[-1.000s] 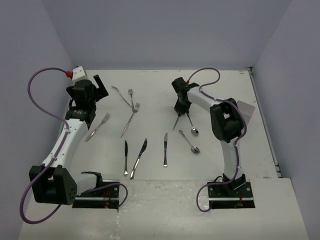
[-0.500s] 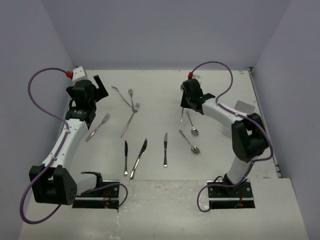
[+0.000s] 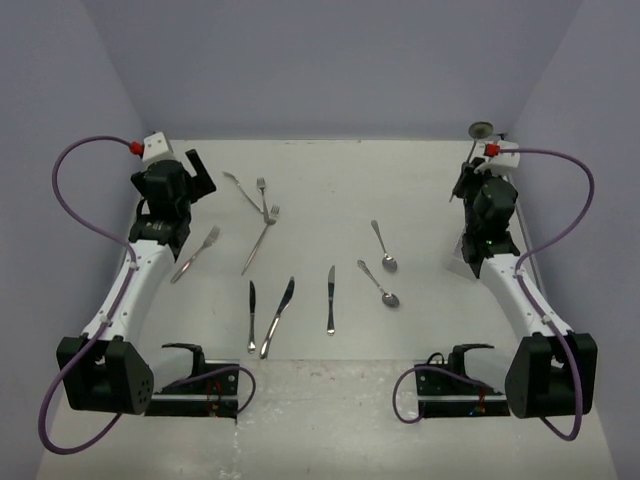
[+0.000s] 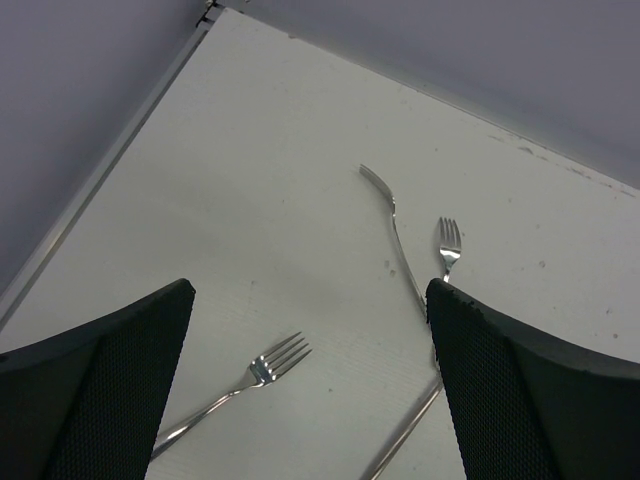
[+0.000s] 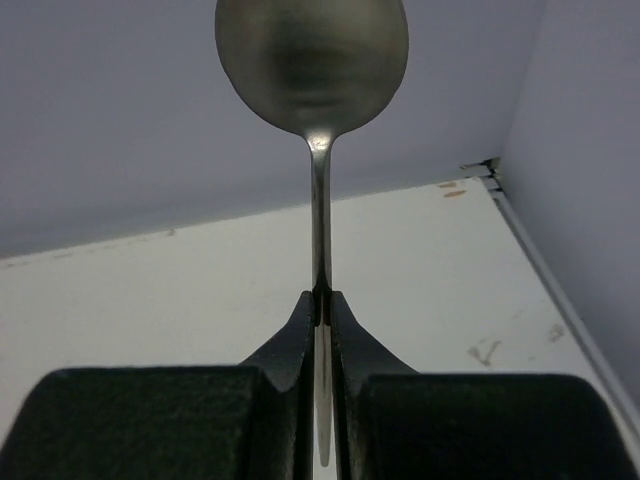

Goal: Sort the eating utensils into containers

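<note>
Right wrist view: a spoon [image 5: 312, 55] is clamped by its handle in the fully closed jaws of the right gripper [image 5: 320, 300], bowl pointing up. Top external: the right arm is stretched toward the far right corner, gripper raised. A pale container [image 3: 458, 264] is partly hidden beside its forearm. The left arm is bent at far left. The left gripper [image 3: 200, 172] is spread wide, empty, above forks [image 4: 262, 370]. Knives [image 3: 280, 315] and two other spoons [image 3: 384, 247] are seen on the table [image 3: 420, 200].

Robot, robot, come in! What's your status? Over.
Right hand shut on spoon, held high at far right. Left hand open, empty, over forks. Knives, two spoons lying on table. Nothing seen blocking.
</note>
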Motion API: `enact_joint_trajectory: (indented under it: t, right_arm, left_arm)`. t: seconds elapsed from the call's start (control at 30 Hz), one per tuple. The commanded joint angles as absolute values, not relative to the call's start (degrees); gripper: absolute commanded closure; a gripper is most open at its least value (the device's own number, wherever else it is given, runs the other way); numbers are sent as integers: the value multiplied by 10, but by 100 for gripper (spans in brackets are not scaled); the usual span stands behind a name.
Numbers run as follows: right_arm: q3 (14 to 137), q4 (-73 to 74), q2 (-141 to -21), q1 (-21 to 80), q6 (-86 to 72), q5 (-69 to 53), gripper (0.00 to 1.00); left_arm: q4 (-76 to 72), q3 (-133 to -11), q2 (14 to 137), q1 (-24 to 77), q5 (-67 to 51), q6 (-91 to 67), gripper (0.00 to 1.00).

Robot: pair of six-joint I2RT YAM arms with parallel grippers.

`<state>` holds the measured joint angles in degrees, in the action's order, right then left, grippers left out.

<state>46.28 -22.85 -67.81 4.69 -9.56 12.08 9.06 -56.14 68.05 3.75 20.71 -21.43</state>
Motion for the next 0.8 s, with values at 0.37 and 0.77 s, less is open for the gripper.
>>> enact_joint_trajectory:
  t: [0.37,0.77]
  right_arm:
    - [364,-372,-660,-103,210,-153,100]
    - [385,-362,-718,-174,161,-255,100]
  left_arm:
    - [59,-558,665,34,199,-192,0]
    - [62,-565,683,34,204,-190,0]
